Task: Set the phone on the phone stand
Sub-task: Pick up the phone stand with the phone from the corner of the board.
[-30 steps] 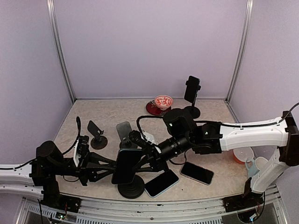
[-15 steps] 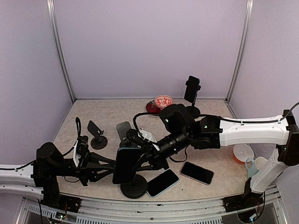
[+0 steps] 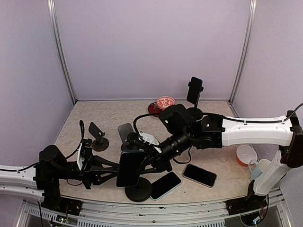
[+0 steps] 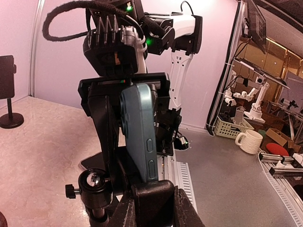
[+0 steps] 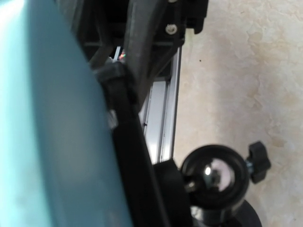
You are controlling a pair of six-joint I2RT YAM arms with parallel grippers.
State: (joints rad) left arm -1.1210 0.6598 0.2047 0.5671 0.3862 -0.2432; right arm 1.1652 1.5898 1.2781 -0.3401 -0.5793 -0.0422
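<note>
My right arm (image 3: pixel 255 130) is a long white link between black joints, a green light (image 4: pixel 150 41) glowing on its dark wrist under a braided black cable (image 4: pixel 71 7). My left arm (image 3: pixel 12 179) is white too, its left gripper (image 4: pixel 151 208) black and angular.

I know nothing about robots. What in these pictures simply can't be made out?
Right wrist view: the phone is a close-up blur filling the left side; the right jaws cannot be seen.
Top view: the left arm and right arm crowd the stand, hiding whether the phone sits in its clamp.
Left wrist view: the bottom edge cuts off the left jaws, so what they pinch is unclear.
</note>
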